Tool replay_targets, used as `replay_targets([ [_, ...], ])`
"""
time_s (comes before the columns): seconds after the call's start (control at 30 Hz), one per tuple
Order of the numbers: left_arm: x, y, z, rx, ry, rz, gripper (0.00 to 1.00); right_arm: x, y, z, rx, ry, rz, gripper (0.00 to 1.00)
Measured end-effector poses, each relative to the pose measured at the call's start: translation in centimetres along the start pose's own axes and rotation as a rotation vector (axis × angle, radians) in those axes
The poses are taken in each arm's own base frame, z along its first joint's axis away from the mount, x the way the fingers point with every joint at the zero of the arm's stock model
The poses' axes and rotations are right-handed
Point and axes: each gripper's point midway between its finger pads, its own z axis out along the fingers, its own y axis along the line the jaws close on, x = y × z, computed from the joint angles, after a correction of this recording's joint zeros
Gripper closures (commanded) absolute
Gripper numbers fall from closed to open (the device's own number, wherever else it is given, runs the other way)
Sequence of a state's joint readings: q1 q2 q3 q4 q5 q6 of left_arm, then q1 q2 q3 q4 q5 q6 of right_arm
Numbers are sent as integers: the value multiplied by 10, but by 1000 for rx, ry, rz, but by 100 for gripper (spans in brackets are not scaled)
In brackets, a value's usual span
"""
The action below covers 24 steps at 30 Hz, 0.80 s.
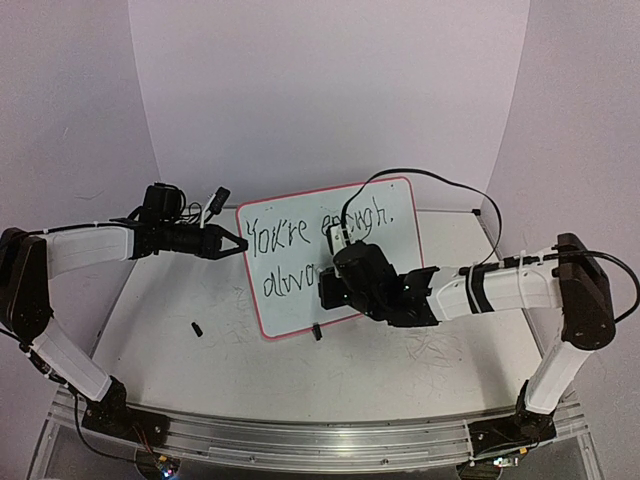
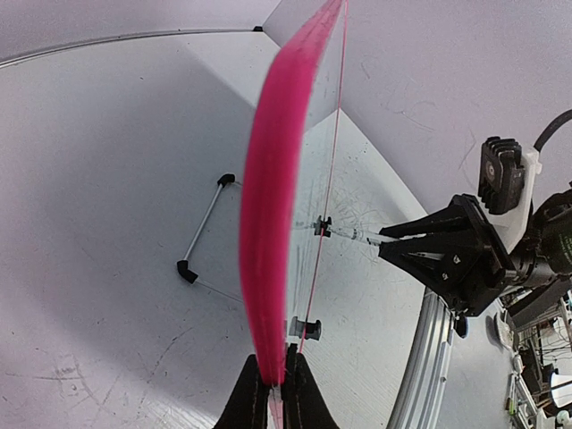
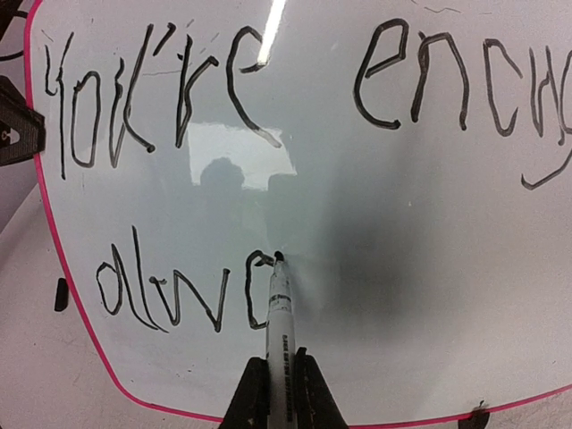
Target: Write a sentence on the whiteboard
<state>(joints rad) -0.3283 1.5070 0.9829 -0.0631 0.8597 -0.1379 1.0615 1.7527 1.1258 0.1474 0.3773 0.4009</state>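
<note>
White tabletop under the overhead camera carried the whiteboard, propped between your arms, with the sentence showing a full first line. Your left wrist view had the left gripper pinching the whiteboard by its pink edge. Your right wrist view showed the right gripper clamped on the marker, its tip touching a half-formed letter after "alw"; I judged you past halfway, with the second line's ending left to write

Whiteboard glossy, smooth, mirrors light; tabletop matt white, scuffed; base rail brushed metal.
</note>
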Motion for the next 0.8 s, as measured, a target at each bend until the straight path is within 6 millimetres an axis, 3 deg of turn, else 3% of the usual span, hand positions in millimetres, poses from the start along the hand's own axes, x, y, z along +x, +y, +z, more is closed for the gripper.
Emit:
replay_targets([
  [0.13,0,0,0,0,0,0,100,5,1,0,-5,6,3,100],
  [0.47,0,0,0,-1,0,2,100,41,-2,-5,-12,73,-2,100],
  [0.8,0,0,0,1,0,3,100,20,-7,-15,-1,36,-6,100],
])
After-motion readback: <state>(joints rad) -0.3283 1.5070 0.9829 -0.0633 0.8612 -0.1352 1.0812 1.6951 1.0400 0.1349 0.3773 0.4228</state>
